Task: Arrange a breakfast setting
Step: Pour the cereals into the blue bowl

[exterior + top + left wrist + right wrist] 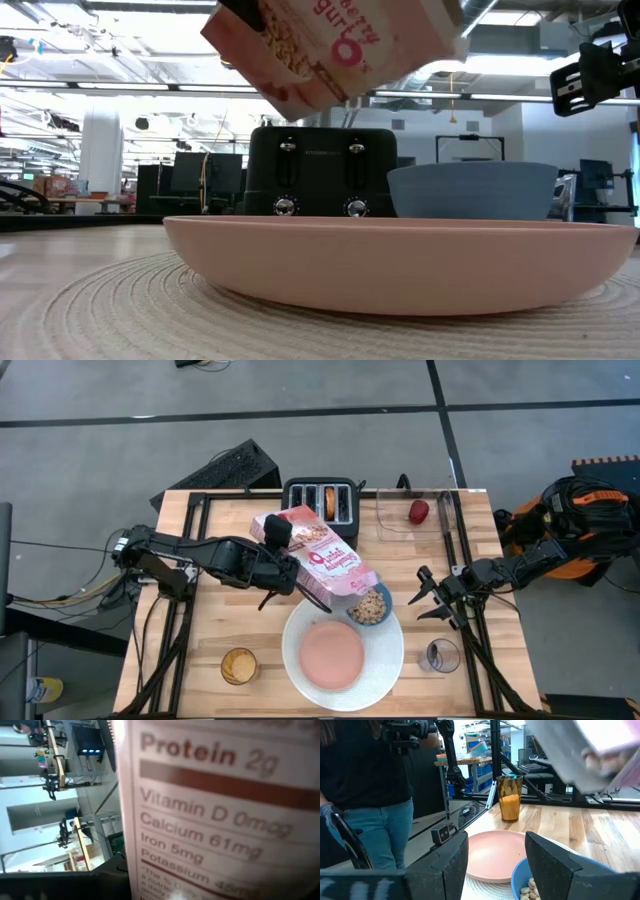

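Observation:
My left gripper (288, 578) is shut on a pink-and-white cereal box (322, 558), which is tilted with its open end low over the small blue bowl (370, 606). The bowl holds cereal and stands on the far right part of the large round white plate (385, 660). The pink plate (332, 656) lies on the white plate's middle. My right gripper (436, 600) is open and empty, right of the bowl. A toasted bagel half (329, 501) stands in the black toaster (320, 502). The red fruit (419, 511) lies in a clear tray. The spoon is out of view. My left gripper holds the cereal box by its left part, near the closed end (292, 565), coming slanted down from the table's left. The box's narrow nutrition panel (200, 820) faces the wrist and hides the fingers. The box is lifted clear and tilted, its open end (368, 588) down over the bowl.
A glass of orange juice (239, 665) stands near the front edge left of the plates. An empty glass (440, 655) stands right of them, near my right gripper. A clear tray (415, 512) sits right of the toaster. A person (370, 795) stands beyond the table.

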`<action>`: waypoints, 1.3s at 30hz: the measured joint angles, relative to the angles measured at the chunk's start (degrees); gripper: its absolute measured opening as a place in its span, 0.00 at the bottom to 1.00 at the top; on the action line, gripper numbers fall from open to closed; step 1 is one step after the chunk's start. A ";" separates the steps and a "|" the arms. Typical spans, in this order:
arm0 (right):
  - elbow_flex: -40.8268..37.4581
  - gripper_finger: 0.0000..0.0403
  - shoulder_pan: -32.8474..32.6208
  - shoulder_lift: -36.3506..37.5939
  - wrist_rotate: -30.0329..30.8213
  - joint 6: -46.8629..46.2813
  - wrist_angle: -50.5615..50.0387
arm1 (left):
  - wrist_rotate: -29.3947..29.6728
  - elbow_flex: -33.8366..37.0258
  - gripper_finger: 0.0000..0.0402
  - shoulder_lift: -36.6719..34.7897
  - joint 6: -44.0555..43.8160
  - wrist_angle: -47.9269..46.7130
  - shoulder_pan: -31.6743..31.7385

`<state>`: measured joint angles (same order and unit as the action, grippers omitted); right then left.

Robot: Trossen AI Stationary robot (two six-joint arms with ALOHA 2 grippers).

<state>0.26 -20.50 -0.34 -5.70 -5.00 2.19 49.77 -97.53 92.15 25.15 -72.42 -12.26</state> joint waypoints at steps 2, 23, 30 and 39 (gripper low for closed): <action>-0.01 0.54 0.01 -0.01 0.01 -0.01 0.00 | -0.07 -0.89 0.36 -0.20 -0.98 -0.19 -0.01; 0.00 0.54 0.00 0.00 0.01 0.00 0.00 | -5.41 -5.47 0.36 -7.09 -27.18 -1.18 12.63; -0.01 0.54 0.00 0.00 0.00 0.00 0.00 | -5.28 -5.44 0.36 -15.79 -30.69 -1.79 18.66; 0.00 0.54 0.00 0.00 0.01 -0.01 0.00 | 4.21 -4.33 0.36 -27.13 -41.54 -3.10 21.56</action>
<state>0.27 -20.50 -0.34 -5.69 -5.01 2.19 53.97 -101.86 65.02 -16.40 -75.53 9.30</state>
